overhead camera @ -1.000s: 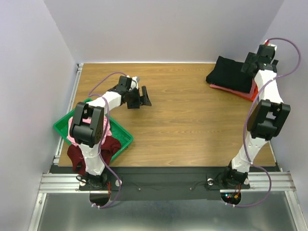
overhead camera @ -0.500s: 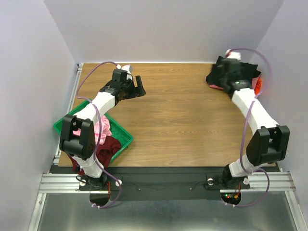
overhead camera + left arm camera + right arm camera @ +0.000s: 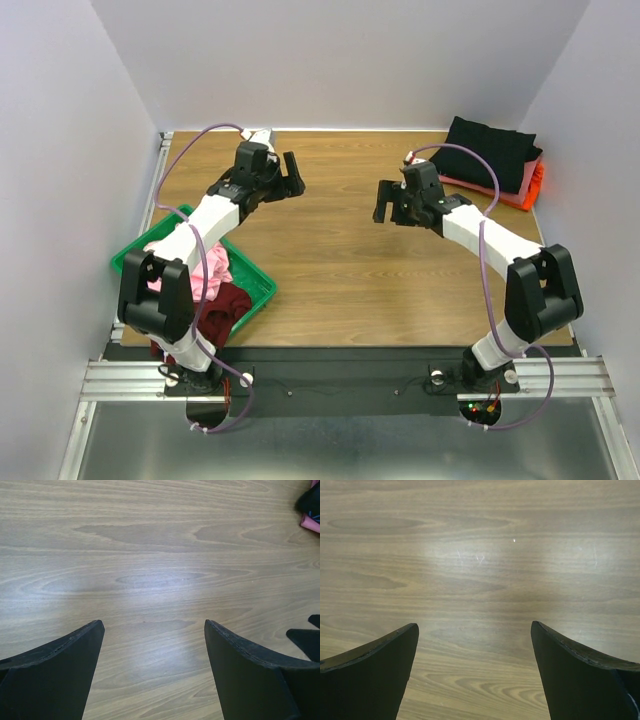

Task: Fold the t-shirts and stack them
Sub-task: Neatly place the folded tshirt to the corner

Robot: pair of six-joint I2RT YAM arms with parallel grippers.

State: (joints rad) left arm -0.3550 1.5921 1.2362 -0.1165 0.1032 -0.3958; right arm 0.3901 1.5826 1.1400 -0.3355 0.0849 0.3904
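A folded black t-shirt (image 3: 490, 148) lies on top of a pink t-shirt (image 3: 527, 178) and an orange t-shirt (image 3: 537, 186) at the table's back right; a corner of this stack (image 3: 311, 506) shows in the left wrist view. A light pink t-shirt (image 3: 212, 268) and a dark maroon t-shirt (image 3: 222, 304) lie crumpled in the green tray (image 3: 262, 284). My left gripper (image 3: 291, 178) is open and empty over bare wood at the back left. My right gripper (image 3: 390, 203) is open and empty over the table's middle, left of the stack.
The green tray sits at the table's front left edge, with maroon cloth hanging over the near edge (image 3: 158, 330). White walls close in the table on three sides. Both wrist views show only wood between open fingers (image 3: 55, 670) (image 3: 580, 675).
My right arm has swung away from the black stack toward the table's middle. My left gripper has moved back and settled at the back left.
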